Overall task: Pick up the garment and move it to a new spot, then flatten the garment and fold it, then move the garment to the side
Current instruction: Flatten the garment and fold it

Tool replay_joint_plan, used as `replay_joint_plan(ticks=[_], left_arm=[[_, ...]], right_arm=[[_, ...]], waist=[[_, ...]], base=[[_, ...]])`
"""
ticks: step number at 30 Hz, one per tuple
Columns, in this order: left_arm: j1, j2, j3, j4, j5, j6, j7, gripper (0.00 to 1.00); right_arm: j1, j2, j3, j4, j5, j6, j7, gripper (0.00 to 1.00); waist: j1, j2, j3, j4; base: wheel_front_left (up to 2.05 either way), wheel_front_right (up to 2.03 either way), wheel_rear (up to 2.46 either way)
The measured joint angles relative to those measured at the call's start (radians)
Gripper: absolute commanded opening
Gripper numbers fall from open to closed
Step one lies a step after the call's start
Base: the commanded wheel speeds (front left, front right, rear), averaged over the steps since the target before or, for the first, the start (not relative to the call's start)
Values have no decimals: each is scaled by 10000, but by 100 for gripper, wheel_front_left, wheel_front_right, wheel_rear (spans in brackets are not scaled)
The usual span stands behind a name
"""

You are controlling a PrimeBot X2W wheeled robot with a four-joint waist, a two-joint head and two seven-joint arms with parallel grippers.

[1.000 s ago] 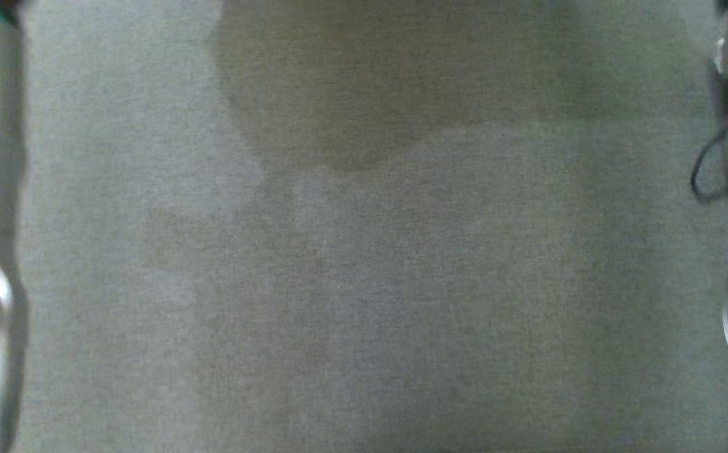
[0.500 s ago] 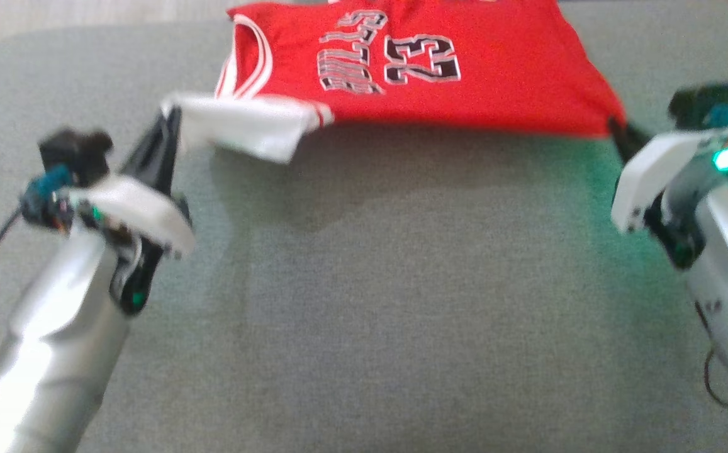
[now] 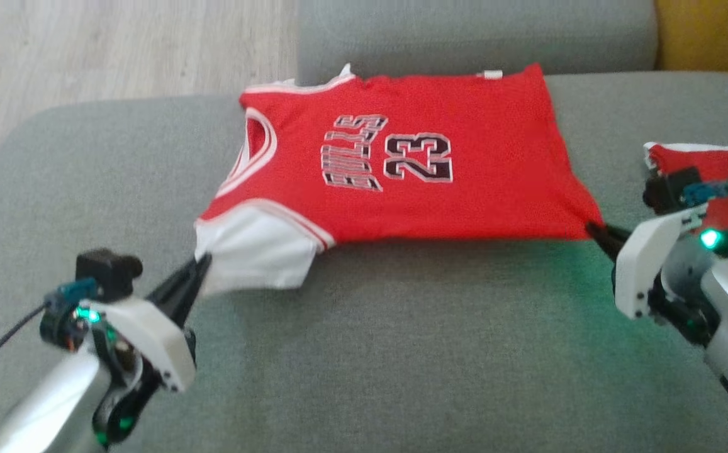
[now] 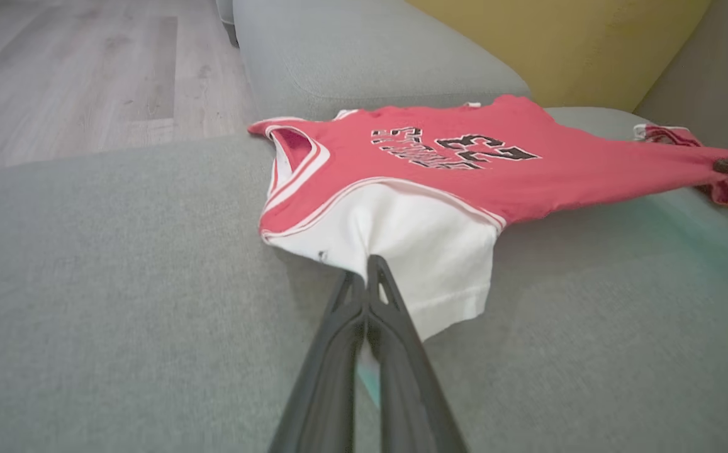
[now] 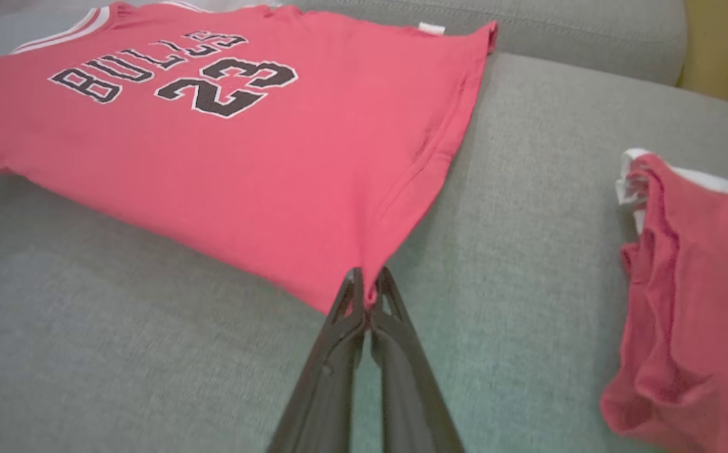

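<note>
Plainly both jaws clamp the jersey point(image 3: 401, 157) at near corners (second red garment point(image 3: 716, 160) cropped).

Left claw point(image 3: 202, 263): low at the left of the head view, silver forearm angled up and inward. Fingers pressed together, pinching the white edge of the garment point(image 3: 477, 189).
Right claw point(image 3: 595, 230): at the right, forearm angled inward. Fingers closed on a red corner.
Arms well apart. Green wrist lights on both.
</note>
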Motion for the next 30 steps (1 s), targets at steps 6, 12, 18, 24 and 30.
replay_joint_plan(ticks=[6,12,18,24,30], left_arm=[[1708,959,-42,-2366,-913,690,1400,0],[2269,1463,81,-3896,-1206,1358,1894,0],[1760,1461,215,-3910,-1164,1421,1990,0],[438,1432,88,-3177,-430,1197,2176,0],[-608,1191,-98,-2113,-79,821,2353,0]], right_arm=[[884,-723,441,-970,1083,0,966,0],[1258,-1152,424,-1726,1630,0,1455,0],[1150,-1120,-44,-1753,1498,0,1436,0],[579,-746,-424,-1687,1367,0,1438,0],[49,-332,-685,-1406,1168,0,1459,0]], waist=[[-1,0,-569,-45],[1,0,-491,-71],[3,0,-57,-132],[3,0,480,-176],[3,0,975,-234]], base=[[0,0,0],[0,0,0],[0,0,0],[0,0,0],[0,0,0]])
